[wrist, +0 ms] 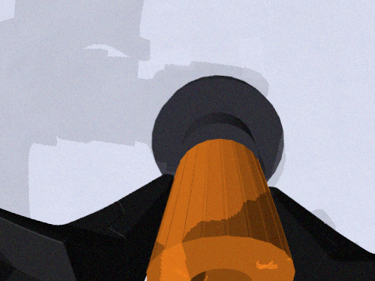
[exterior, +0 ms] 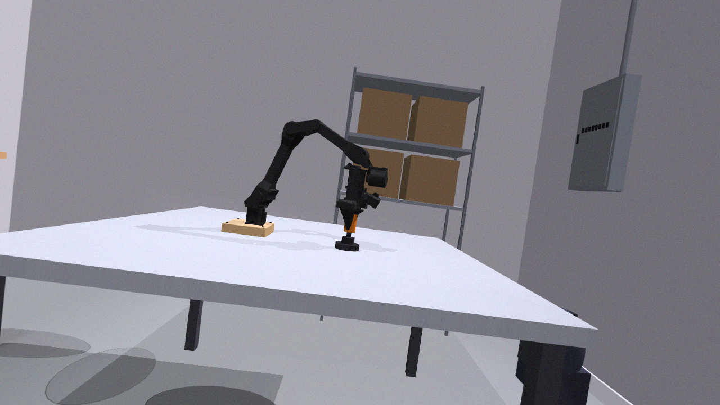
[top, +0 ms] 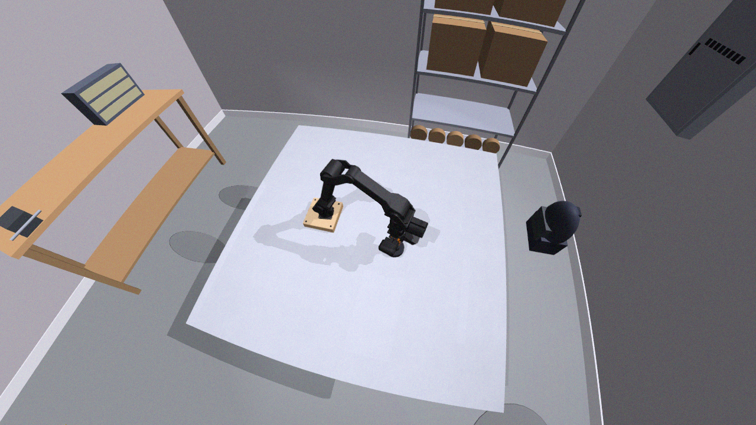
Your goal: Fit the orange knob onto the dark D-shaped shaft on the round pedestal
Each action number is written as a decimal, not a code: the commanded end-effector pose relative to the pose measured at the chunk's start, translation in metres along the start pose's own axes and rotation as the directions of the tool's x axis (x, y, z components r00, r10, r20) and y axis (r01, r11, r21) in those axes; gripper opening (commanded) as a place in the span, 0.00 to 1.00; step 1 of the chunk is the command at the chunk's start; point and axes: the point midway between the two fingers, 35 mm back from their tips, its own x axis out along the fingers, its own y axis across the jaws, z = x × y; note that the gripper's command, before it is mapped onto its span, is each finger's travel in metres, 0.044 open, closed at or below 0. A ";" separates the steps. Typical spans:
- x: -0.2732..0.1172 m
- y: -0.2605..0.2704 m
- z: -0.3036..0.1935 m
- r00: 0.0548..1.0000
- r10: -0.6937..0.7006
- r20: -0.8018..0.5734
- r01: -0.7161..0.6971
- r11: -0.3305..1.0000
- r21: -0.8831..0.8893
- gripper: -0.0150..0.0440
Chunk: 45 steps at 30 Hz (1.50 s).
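Note:
The orange knob (exterior: pixel 354 224) (wrist: pixel 223 203) is upright between the two black fingers of my gripper (exterior: pixel 350 226) (wrist: pixel 219 190), which is shut on it. The dark round pedestal (exterior: pixel 347 246) (wrist: pixel 215 94) stands on the table right below the knob. In the exterior view a short piece of the dark shaft (exterior: pixel 348 234) shows between the knob's lower end and the pedestal's raised collar, so the knob sits above the pedestal. How far the shaft reaches into the knob is hidden. In the top view the gripper covers most of the knob and part of the pedestal.
The arm's wooden base block (top: pixel 319 222) (exterior: pixel 247 229) stands on the white table (top: pixel 343 327) (exterior: pixel 201 266), left of the pedestal. A wooden bench (top: pixel 90 140), a shelf rack with boxes (top: pixel 459 113) and a dark rounded object (top: pixel 561 222) stand beyond the table.

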 end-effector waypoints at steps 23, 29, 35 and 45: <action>-0.004 -0.001 0.001 1.000 -0.006 0.002 0.006 0.985 0.170 0.25; -0.002 -0.001 0.000 1.000 -0.006 0.002 0.006 0.977 0.212 0.25; 0.000 -0.001 0.000 1.000 -0.006 0.002 0.006 0.977 0.212 0.25; 0.000 -0.001 0.000 1.000 -0.006 0.002 0.006 0.977 0.212 0.25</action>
